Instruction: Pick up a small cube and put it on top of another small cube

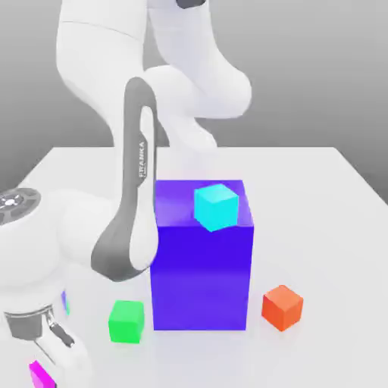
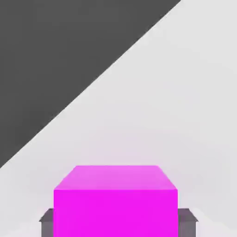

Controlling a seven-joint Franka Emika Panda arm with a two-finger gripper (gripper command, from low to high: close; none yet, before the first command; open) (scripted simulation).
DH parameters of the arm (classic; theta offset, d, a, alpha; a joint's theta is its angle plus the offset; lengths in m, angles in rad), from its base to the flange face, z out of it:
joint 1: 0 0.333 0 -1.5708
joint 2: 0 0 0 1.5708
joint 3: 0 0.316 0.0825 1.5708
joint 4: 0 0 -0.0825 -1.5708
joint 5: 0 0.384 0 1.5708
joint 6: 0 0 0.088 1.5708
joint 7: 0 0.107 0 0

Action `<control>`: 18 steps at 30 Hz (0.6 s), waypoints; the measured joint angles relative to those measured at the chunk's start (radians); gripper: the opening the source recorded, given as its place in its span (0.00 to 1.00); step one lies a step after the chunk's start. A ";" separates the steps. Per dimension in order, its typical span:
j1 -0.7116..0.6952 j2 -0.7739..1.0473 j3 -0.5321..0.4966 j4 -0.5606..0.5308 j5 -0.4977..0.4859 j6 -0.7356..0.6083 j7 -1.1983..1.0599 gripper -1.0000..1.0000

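Note:
A small magenta cube [image 1: 38,374] sits low at the exterior view's left, on the white table [image 1: 326,227]. My gripper [image 1: 44,362] is down over it. In the hand view the same magenta cube [image 2: 115,199] lies between two grey fingers [image 2: 47,221], one pressed against each side, so the gripper is shut on it. Whether the cube rests on the table or hangs just above it, I cannot tell. Another small cube, cyan [image 1: 216,206], lies tilted on top of the big blue-violet block [image 1: 201,280].
A green cube [image 1: 126,321] stands just left of the big block's front, close to my arm's grey link [image 1: 132,220]. An orange cube [image 1: 282,307] stands to the block's right. The table's edge [image 2: 92,78] runs diagonally ahead of the hand, with dark ground beyond it.

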 joint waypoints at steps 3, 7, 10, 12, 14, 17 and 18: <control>0.004 -0.024 -0.006 -0.005 -0.006 -0.019 0.005 0.00; 0.022 -0.149 -0.027 -0.040 -0.028 -0.109 0.038 0.00; 0.031 -0.212 -0.017 -0.092 0.021 -0.120 0.097 0.00; 0.041 -0.253 -0.012 -0.128 0.050 -0.122 0.145 0.00; 0.052 -0.294 -0.010 -0.164 0.070 -0.124 0.200 0.00; 0.069 -0.356 -0.009 -0.220 0.080 -0.123 0.298 0.00; 0.076 -0.376 -0.010 -0.239 0.078 -0.122 0.335 0.00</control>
